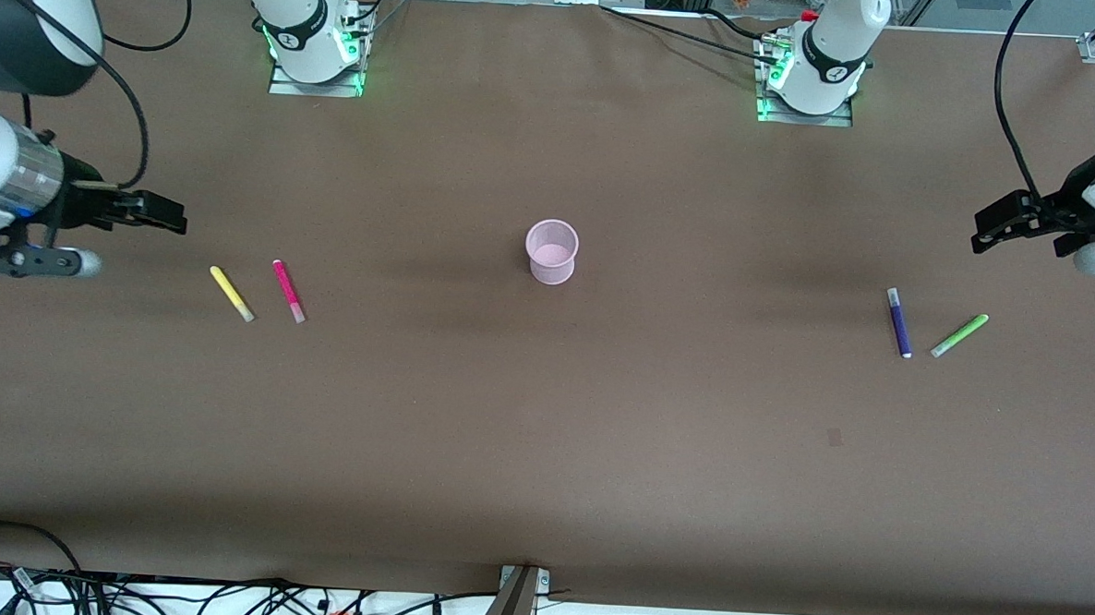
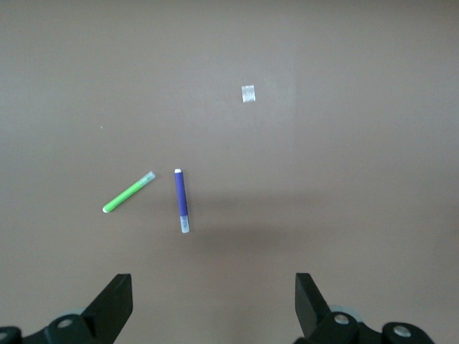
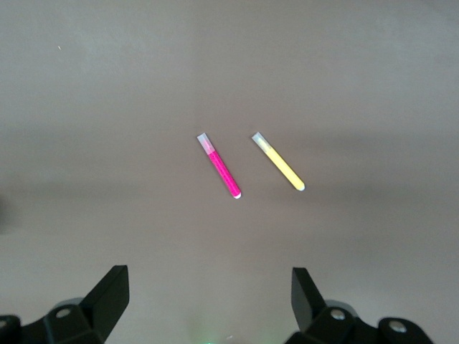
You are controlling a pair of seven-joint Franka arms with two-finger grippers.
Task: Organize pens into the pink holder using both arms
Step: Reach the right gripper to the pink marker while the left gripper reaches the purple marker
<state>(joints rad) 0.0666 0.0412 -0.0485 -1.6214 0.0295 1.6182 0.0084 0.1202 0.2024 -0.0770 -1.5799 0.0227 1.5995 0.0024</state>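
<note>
Pens lie nearest the front camera, in two pairs at either end of the brown desk [image 1: 541, 455]: the yellow pen [image 1: 231, 294] and magenta pen [image 1: 288, 291] toward my right arm's end, the purple pen [image 1: 899, 322] and green pen [image 1: 959, 336] toward my left arm's end, all flat and apart from one another. Slightly farther from that camera, midway between the pairs, the pink holder [image 1: 552, 250] stands upright and empty. My right gripper [image 1: 150, 212] hangs over bare desk close to its pair, jaws spread with nothing in them; my left gripper [image 1: 1004, 221] hangs likewise over its end, jaws spread and empty. Nothing is sorted yet. The risks I judge: thin pens rolling away from a flat pinch, my two arms crowding each other at the small cup, and a tilted pen catching the rim and tipping the holder.
</note>
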